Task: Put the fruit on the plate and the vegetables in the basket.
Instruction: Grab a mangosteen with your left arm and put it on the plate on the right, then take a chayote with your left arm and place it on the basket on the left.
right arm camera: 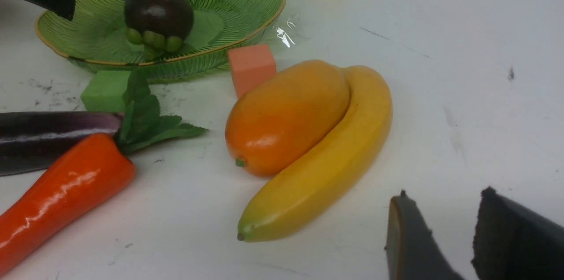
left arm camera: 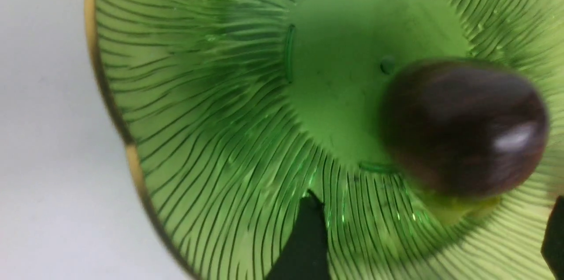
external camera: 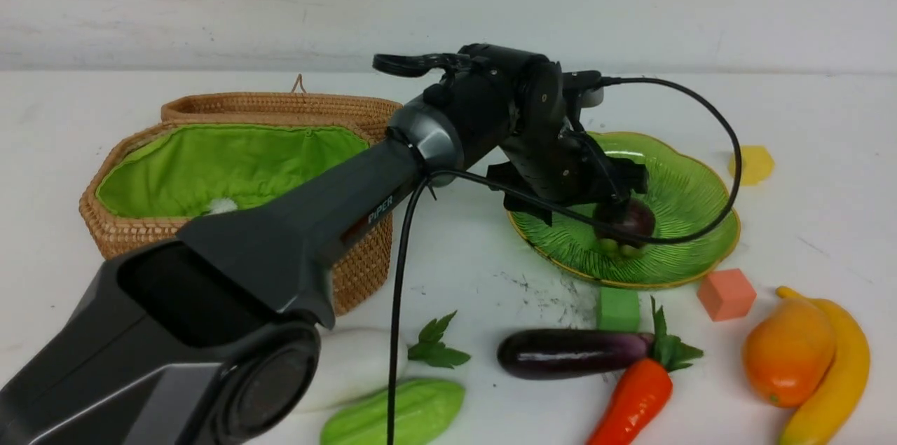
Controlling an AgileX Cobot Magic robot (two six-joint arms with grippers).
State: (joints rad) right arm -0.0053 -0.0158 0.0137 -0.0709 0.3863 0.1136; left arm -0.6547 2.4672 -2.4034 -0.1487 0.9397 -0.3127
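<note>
The dark mangosteen (external camera: 634,221) lies on the green ribbed plate (external camera: 690,182), also shown in the left wrist view (left arm camera: 462,125). My left gripper (left arm camera: 434,209) hangs just above it, jaws wide apart, touching nothing. The mango (right arm camera: 286,117) and banana (right arm camera: 326,169) lie side by side at front right. My right gripper (right arm camera: 444,194) is open and empty beside the banana. The eggplant (external camera: 567,354), carrot (external camera: 634,396), gourd (external camera: 399,413) and radish (external camera: 357,361) lie along the front. The radish is partly hidden by my left arm. The wicker basket (external camera: 112,235) stands open at the left.
A green cube (external camera: 618,310) and a pink cube (external camera: 726,294) sit at the plate's near edge. A yellow cube (external camera: 751,165) sits behind the plate on the right. The basket's lid (external camera: 280,108) lies back behind it. The left arm's cable hangs over the table's middle.
</note>
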